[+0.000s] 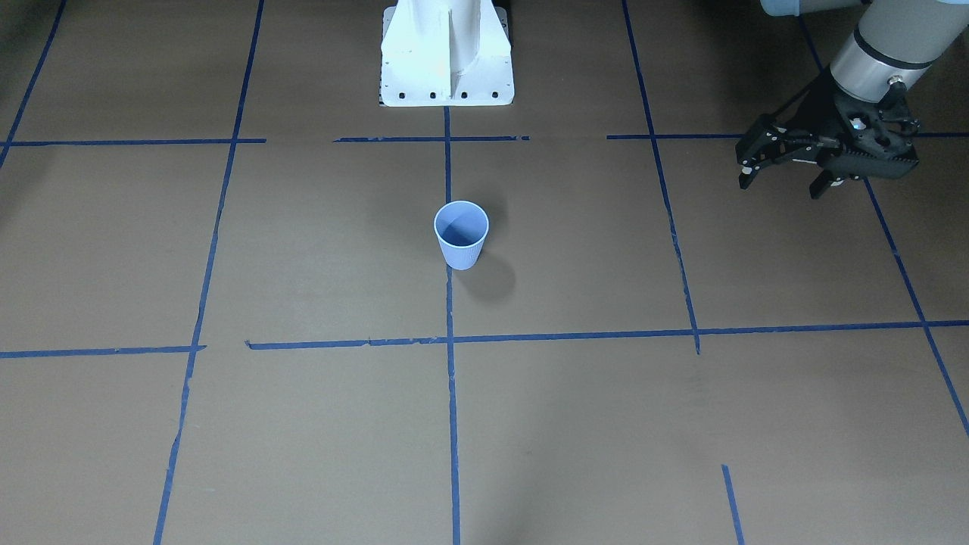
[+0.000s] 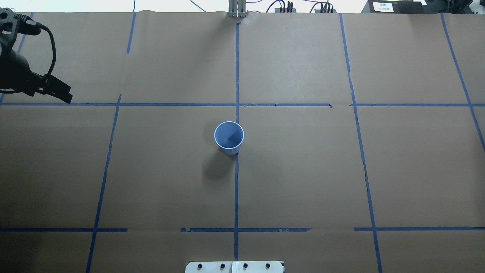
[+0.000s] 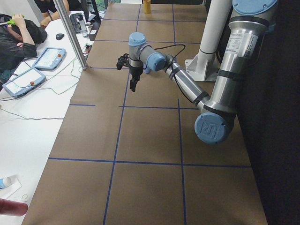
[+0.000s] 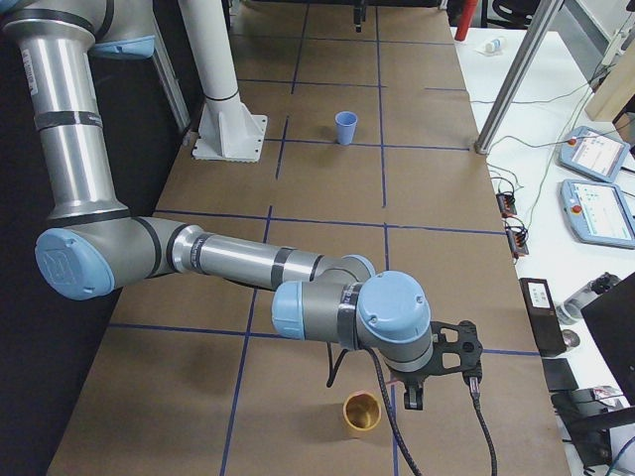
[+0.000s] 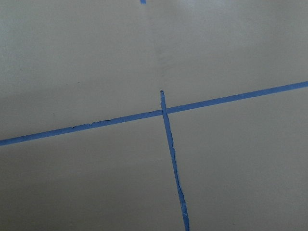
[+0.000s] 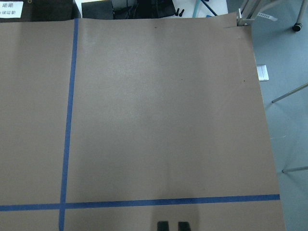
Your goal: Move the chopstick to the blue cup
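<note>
Currently the blue cup (image 1: 461,235) stands upright on the brown-papered desk (image 1: 303,250), mouth upward. In the overhead view it sits near the centre of the frame. Its base rests on the blue tape (image 1: 452,393) line that runs vertically through the middle of the frame. In the front-facing view the cup lies directly below the white base (image 1: 447,53), which is at the top centre.

The left gripper (image 1: 782,185) hangs above the desk at the upper right of the front-facing view and at the upper left edge of the overhead view. Its two fingers are spread wide, and it is well apart from the cup. Its wrist camera shows only desk paper and crossing tape lines.

The right gripper (image 6: 173,225) appears at the bottom centre of its own wrist view. There, its two dark fingertips (image 6: 163,225) stand close together with only a narrow gap. In the right side view it hangs at the lower centre of the frame, just beside an orange cup (image 4: 362,412). It is not touching that cup. The blue cup is at the upper centre of that view, well apart from both.

The chopstick cannot be made out in any view.
</note>
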